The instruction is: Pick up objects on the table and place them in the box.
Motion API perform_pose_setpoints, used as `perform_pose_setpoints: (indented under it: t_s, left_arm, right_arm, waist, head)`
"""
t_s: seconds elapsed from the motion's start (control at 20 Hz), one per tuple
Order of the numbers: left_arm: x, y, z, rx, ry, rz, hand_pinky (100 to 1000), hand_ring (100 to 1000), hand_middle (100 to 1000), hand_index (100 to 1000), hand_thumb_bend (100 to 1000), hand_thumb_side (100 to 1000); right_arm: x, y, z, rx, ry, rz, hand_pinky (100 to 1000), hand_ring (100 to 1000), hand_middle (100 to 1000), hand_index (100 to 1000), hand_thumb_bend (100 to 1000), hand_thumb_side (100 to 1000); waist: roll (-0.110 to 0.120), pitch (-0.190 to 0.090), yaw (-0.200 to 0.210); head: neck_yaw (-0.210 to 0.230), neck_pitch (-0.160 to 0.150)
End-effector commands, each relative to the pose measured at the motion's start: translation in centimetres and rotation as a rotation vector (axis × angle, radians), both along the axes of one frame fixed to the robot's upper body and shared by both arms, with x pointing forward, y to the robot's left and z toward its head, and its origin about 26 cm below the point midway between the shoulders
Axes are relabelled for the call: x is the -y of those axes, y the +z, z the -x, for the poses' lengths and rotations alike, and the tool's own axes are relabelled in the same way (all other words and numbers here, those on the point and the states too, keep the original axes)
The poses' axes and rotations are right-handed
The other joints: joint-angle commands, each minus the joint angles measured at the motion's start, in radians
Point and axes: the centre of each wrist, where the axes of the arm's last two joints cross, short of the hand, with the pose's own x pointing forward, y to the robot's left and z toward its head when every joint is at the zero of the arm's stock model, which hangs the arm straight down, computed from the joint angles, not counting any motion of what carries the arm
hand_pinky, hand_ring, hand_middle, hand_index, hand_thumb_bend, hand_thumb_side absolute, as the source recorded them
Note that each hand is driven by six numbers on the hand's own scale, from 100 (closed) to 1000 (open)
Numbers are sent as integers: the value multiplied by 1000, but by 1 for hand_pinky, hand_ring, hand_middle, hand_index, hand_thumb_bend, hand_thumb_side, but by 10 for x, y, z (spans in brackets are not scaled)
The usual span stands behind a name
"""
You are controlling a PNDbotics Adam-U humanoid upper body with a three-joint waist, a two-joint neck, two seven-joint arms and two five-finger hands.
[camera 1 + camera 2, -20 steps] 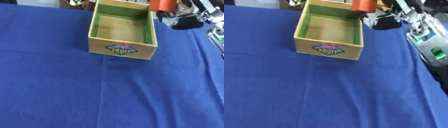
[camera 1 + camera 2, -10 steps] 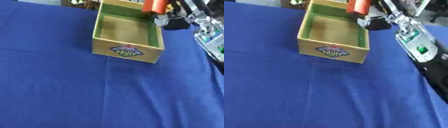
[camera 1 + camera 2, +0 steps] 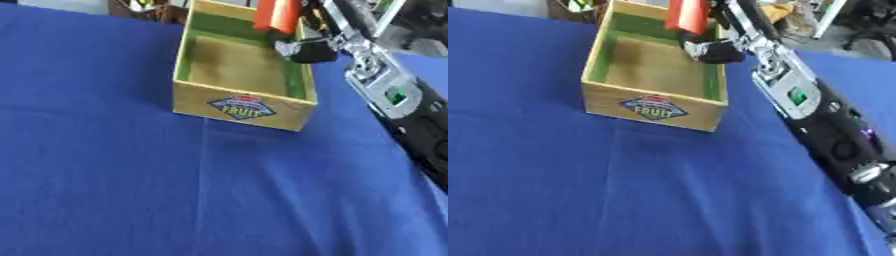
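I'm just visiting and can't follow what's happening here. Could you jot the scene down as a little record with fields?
surface: blue tablecloth
box: yellow wooden box, fruit label on front, green inside walls, nothing seen inside
held object: orange-red object, above the box's far right part
right hand: right hand, curled round the object
left hand: not in view

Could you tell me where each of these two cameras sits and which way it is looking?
Left eye view: in the robot's head, looking down at the blue table and wooden box; the right arm enters from the right, its robot hand holding an orange object over the box.
Right eye view: beside it, same downward look, showing more of the right arm.
Both share the box, table, orange object and right robot hand; no left hand shows.
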Motion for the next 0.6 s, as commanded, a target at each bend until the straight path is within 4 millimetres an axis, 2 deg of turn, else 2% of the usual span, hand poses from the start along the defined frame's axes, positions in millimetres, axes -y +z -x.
perform_pose_setpoints:
  t_s: [0.05,0.15,0.25,0.3,0.4,0.45,0.5,0.6]
  left_arm:
    - [1,8,2,25,-2,-18,217,299,412,735,100,1000]
    - [1,8,1,25,-1,-18,217,299,412,735,100,1000]
    - [1,8,1,25,-1,-18,217,299,412,735,100,1000]
    - [1,8,1,25,-1,-18,217,299,412,735,100,1000]
    - [1,8,1,24,0,-17,217,299,412,735,100,1000]
    - [1,8,2,23,1,-17,217,299,412,735,100,1000]
    - [1,8,2,22,2,-17,218,299,412,735,100,1000]
    - [0,8,2,21,3,-17,218,299,412,735,100,1000]
  right_arm:
    - [7,12,4,49,-48,52,628,689,159,204,100,201]
    - [9,12,4,68,-87,63,634,709,242,258,100,195]
    - [8,12,4,89,-122,86,652,749,346,405,100,234]
    - [8,11,4,92,-137,103,687,816,475,646,100,419]
    - [7,10,4,85,-157,150,725,865,575,789,100,684]
    - [6,10,5,87,-161,173,732,871,590,806,100,732]
    - [5,12,6,96,-163,192,754,891,643,836,255,815]
    - [3,13,7,122,-165,222,757,894,637,816,334,810]
  waist:
    - [6,-21,0]
    - [6,-21,1]
    - [5,-21,2]
    - [5,-22,2]
    - [4,-23,3]
    - [4,-23,3]
    - [3,-24,3]
    - [2,-25,2]
  head:
    - [-7,-20]
    - [-7,-22]
    - [-8,-25]
    - [-9,-26]
    - [-9,-26]
    - [-9,-25]
    - [-9,-24]
    - [-9,-22]
